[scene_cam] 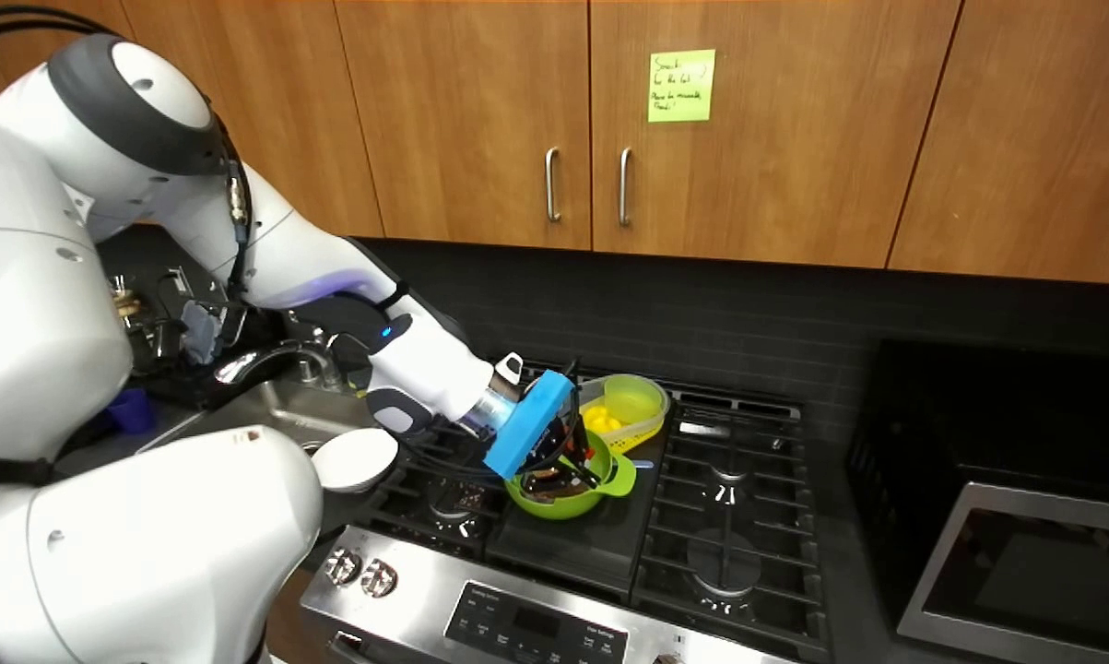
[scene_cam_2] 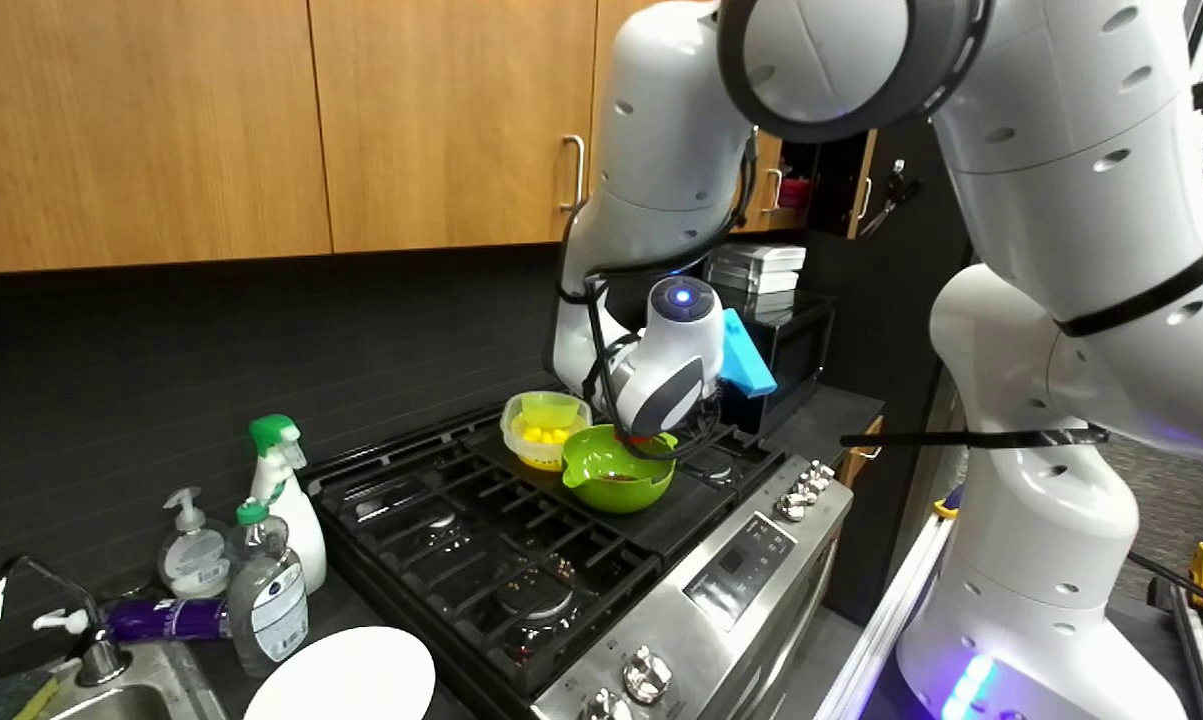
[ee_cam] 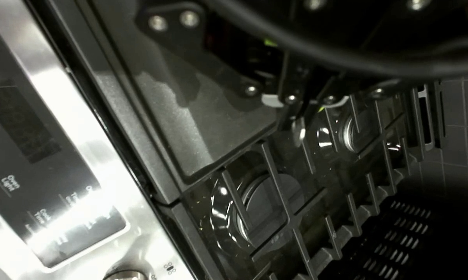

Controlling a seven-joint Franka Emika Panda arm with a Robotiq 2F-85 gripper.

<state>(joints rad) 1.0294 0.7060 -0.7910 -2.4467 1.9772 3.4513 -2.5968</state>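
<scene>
In an exterior view, the green bowl (scene_cam: 568, 505) sits on a flat plate (scene_cam: 563, 553), probably for level footing, the pincer (scene_cam: 593, 475) angled over its mouth, contact unclear! In an exterior view, a translucent tub (scene_cam_2: 511, 420) nestles just beside the bowl! Wrist view: pincer clenched, no catch visible, apparently the bowl's green peeking behind it

wrist view dim | glare across oven panel (ee_cam: 58, 182) | cable (ee_cam: 335, 56) blurred | in an exterior view, white dish (scene_cam_2: 346, 675) washed out
</scene>
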